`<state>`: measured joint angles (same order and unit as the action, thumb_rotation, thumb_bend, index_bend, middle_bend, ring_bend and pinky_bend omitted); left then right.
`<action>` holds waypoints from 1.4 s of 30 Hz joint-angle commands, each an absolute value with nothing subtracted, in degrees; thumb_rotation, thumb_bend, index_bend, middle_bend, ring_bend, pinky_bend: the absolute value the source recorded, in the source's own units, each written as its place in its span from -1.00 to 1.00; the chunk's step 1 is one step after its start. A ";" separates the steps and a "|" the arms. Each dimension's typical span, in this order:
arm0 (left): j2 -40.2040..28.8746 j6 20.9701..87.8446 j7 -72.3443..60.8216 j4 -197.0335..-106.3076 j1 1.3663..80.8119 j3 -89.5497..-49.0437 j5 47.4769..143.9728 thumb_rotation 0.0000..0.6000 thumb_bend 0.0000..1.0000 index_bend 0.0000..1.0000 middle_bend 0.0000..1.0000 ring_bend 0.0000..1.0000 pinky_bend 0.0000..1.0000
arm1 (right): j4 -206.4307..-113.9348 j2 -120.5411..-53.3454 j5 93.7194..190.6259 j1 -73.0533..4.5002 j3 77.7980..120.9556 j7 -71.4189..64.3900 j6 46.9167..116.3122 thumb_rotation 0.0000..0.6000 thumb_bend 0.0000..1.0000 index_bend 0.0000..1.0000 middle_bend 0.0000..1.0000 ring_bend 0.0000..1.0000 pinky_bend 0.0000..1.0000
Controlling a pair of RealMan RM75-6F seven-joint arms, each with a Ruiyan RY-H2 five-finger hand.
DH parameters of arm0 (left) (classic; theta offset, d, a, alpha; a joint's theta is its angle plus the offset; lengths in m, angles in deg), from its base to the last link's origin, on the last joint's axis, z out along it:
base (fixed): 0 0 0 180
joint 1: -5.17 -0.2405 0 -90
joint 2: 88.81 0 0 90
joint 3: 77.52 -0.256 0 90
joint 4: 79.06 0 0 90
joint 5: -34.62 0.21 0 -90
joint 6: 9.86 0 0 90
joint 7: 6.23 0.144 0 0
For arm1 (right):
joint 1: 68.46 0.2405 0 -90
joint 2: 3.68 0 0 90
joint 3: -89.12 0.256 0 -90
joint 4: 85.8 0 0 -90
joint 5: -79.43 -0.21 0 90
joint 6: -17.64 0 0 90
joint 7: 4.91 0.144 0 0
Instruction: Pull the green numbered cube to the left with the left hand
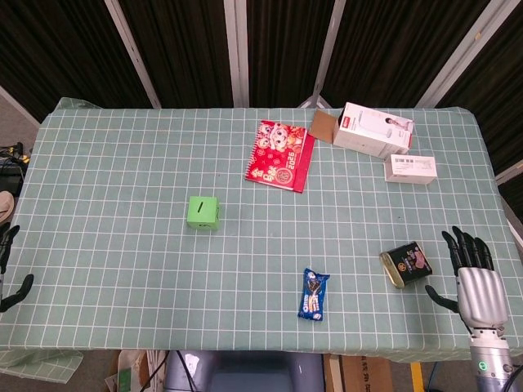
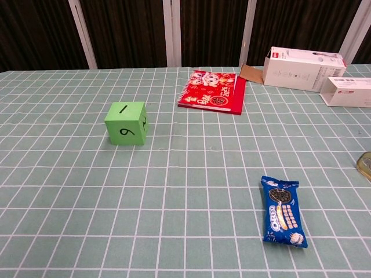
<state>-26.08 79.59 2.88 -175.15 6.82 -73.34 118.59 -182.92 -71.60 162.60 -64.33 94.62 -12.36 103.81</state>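
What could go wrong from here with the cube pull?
The left robot hand sits at the table's far left edge, well short of the cube, so a long reach could arrive misaligned. The cube stands free on the cloth; a high push might tip it over, changing the top face, instead of sliding it.

Green numbered cube (image 2: 127,122): "1" on top face, "6" or "9" on near face. Blue snack packet (image 2: 282,218): "OREO". Red booklet (image 1: 280,154): "2025" along its lower edge. White box labels: illegible
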 commanded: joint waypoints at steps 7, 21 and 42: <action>-27.79 76.95 -0.72 -174.51 8.69 -73.87 120.81 1.00 -0.15 -0.88 -0.75 -0.77 -0.65 | -182.54 -71.74 161.84 -64.16 94.75 -12.12 103.10 1.00 -0.63 -0.85 -0.97 -1.00 -0.88; -42.70 46.74 0.84 -185.25 27.14 -69.72 113.70 1.00 0.61 -0.84 0.63 0.46 0.50 | -182.93 -72.48 161.92 -63.61 93.98 -14.31 101.66 1.00 -0.62 -0.85 -0.97 -1.00 -0.88; -30.64 29.38 20.39 -184.06 58.61 -67.75 71.40 1.00 0.73 -0.82 0.66 0.49 0.56 | -181.24 -74.71 158.61 -62.42 94.35 -18.27 99.01 1.00 -0.62 -0.85 -0.97 -1.00 -0.88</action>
<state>-34.81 29.30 15.83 -186.08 53.34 -66.44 77.52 -181.30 -74.66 158.68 -62.45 94.29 -18.22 99.03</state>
